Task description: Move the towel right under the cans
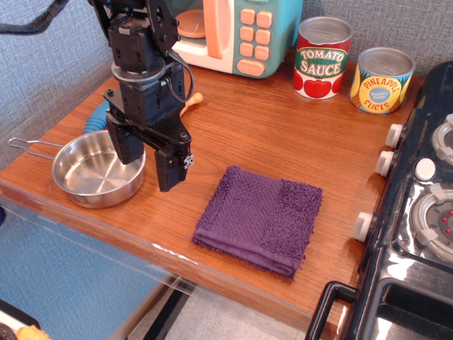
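My tool [149,161] hangs over the left part of the wooden worktop [269,134], its two dark fingers [172,167] spread wide with nothing between them. One finger stands in front of the steel pan [98,172], which sits at the left edge with its wire handle pointing left. The towel [259,218] lies flat near the front edge of the worktop, to the right of my tool and apart from it, a dark purple folded square with one corner turned toward me. The cans sit at the back right, well apart from the towel: the red tomato sauce can [322,58] just beside the yellow pineapple can [381,80]. A toy microwave [237,34] stands at the back, left of the red can. A black toy stove [417,212] borders the worktop on the right.
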Tool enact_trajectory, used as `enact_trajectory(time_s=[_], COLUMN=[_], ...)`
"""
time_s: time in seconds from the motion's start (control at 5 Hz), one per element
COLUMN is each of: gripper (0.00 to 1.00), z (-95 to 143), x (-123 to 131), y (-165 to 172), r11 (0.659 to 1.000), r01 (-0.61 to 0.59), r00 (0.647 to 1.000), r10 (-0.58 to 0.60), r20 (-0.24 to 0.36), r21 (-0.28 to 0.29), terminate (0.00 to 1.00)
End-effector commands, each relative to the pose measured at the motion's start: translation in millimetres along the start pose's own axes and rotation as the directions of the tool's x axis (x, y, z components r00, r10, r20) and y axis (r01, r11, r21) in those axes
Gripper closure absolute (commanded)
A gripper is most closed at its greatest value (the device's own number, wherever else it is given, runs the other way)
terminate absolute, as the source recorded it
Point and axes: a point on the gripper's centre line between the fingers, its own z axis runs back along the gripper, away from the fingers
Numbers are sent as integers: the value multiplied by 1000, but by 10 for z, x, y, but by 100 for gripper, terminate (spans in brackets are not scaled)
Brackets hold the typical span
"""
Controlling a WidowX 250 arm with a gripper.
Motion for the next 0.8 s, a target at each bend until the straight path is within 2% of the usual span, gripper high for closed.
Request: enact_trajectory(time_s=[0.0,0.2,0.6], gripper=[0,0,0], z=[0,25,3], x=[0,-7,175], y=[0,-196,-712], r11=[1000,999,998], r01=[0,-36,-68], r00=[1000,997,993], r10=[0,35,66], r20=[0,64,95], r21=[0,11,19], terminate=[0,0,0])
